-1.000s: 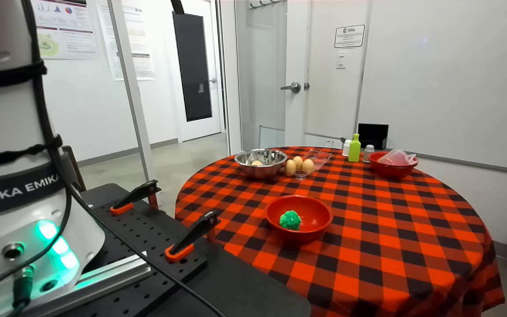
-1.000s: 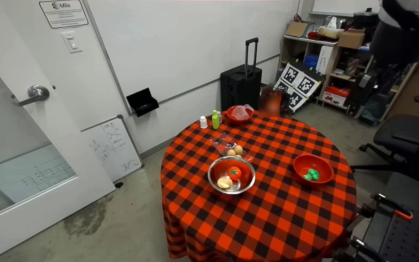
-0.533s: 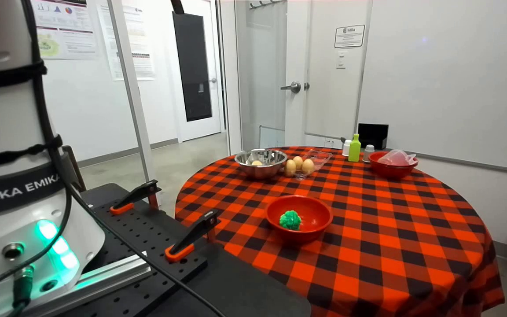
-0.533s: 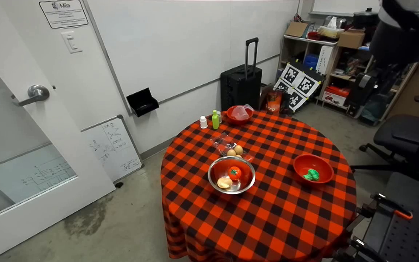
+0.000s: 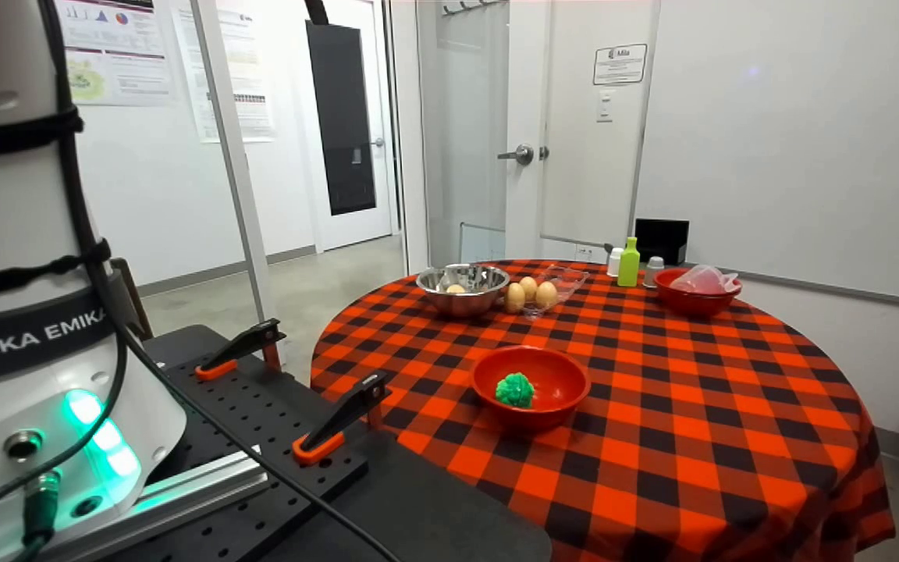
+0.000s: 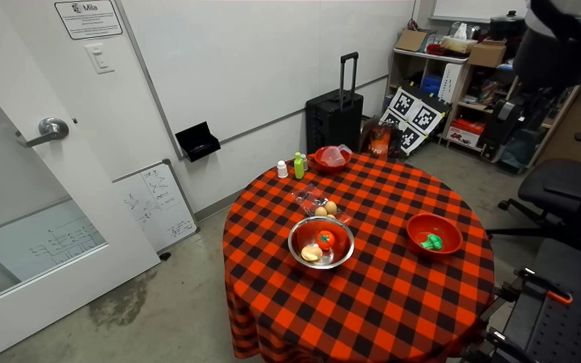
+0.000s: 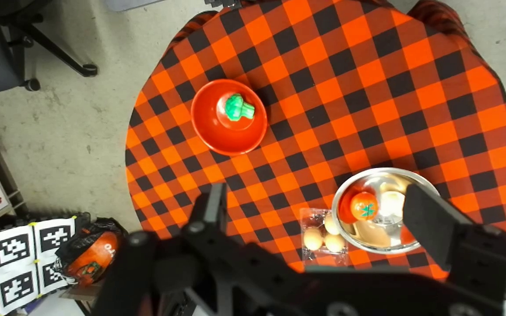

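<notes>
Holding the gripper spread wide and empty, well apart from the metal bowl, not revealing whether starting or finishing. Showing tomato and pale piece already inside that bowl, eggs just beside it, broccoli ungrasped in a red bowl farther off. Spreading checkered tablecloth beneath the metal bowl, facing a whiteboard beyond.

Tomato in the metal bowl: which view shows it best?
The wrist view: it shows the tomato whole and largest. In an exterior view the tomato is whole but smaller; it is hidden in an exterior view where the wall of the metal bowl blocks it.
</notes>
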Tool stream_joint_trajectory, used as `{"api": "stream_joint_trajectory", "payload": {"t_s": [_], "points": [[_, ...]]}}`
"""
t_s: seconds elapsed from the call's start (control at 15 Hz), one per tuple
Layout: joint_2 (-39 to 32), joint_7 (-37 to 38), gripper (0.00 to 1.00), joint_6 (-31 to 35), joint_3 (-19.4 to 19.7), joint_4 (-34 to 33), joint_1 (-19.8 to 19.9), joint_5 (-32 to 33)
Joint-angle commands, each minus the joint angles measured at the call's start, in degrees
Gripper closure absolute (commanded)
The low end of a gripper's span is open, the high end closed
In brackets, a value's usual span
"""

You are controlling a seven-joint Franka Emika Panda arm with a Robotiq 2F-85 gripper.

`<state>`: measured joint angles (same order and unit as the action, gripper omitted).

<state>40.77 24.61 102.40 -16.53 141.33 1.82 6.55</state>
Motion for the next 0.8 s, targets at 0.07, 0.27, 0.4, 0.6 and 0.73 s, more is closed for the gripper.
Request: {"api": "stream_joint_trajectory", "payload": {"t_s": [0.07,0.27,0.4,0.6,0.73], "points": [[1.2,-1.1,0.0,5.6,6.1,4.8,1.3,2.0],[0.9,-2.6,0.0,12.1,11.2,9.5,3.5,1.7],[0.1,-4.2,0.0,16.6,14.3,12.3,5.2,1.3],[-2.0,-6.9,0.0,23.9,18.1,16.5,7.9,1.2],[-6.6,-8.2,0.0,27.9,19.8,15.8,9.3,0.6]]}}
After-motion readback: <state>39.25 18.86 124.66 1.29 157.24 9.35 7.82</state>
